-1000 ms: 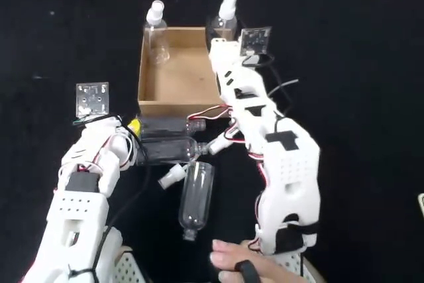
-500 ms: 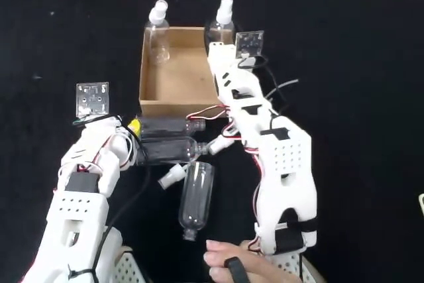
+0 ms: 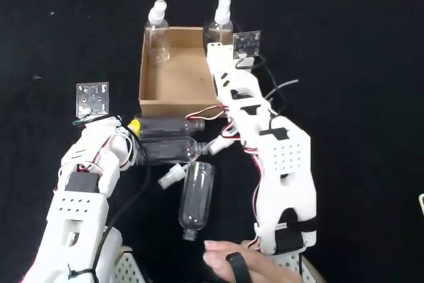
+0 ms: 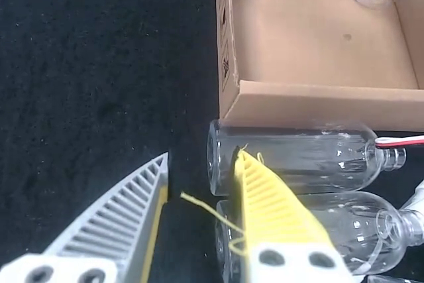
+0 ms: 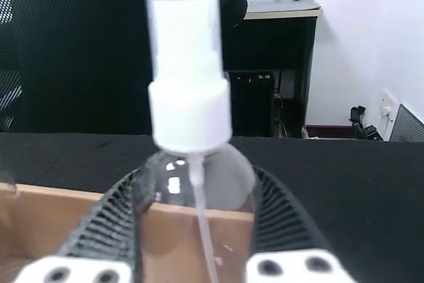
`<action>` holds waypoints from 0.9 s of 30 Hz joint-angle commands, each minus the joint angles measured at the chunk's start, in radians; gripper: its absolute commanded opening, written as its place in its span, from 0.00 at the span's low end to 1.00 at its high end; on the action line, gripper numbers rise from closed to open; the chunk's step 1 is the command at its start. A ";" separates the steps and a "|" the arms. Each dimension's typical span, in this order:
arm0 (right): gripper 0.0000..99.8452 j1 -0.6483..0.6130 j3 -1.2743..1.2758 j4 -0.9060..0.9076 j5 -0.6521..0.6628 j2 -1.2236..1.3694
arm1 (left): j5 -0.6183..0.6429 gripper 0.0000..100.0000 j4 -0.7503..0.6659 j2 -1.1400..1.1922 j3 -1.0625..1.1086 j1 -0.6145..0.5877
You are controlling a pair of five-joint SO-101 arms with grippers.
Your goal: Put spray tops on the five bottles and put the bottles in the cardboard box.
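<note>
The left gripper (image 4: 202,157) is partly open just in front of the cardboard box (image 3: 177,107), beside two uncapped bottles (image 3: 165,126) lying along its near wall (a third bottle (image 3: 196,197) lies farther from the box). At the box's far right corner the right gripper (image 3: 222,39) clasps an upright capped bottle (image 5: 190,107).

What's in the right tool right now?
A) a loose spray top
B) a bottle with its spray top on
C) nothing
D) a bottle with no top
B: in the right wrist view the right tool has its fingers on either side of a clear bottle that carries a white spray top.
</note>
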 commanded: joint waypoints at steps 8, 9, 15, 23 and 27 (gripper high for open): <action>0.21 -0.011 -0.065 -0.012 0.012 -0.015 | 0.002 0.16 -0.018 -0.018 -0.018 0.007; 0.21 -0.011 -0.065 -0.012 0.012 -0.015 | 0.002 0.16 -0.018 -0.018 -0.018 0.007; 0.20 -0.012 -0.065 -0.012 0.012 -0.015 | 0.002 0.16 -0.018 -0.018 -0.018 0.007; 0.20 -0.012 -0.065 -0.014 0.012 -0.018 | 0.002 0.16 -0.020 -0.018 -0.019 0.007; 0.21 -0.012 -0.065 -0.014 0.012 -0.019 | 0.002 0.16 -0.018 -0.018 -0.019 0.007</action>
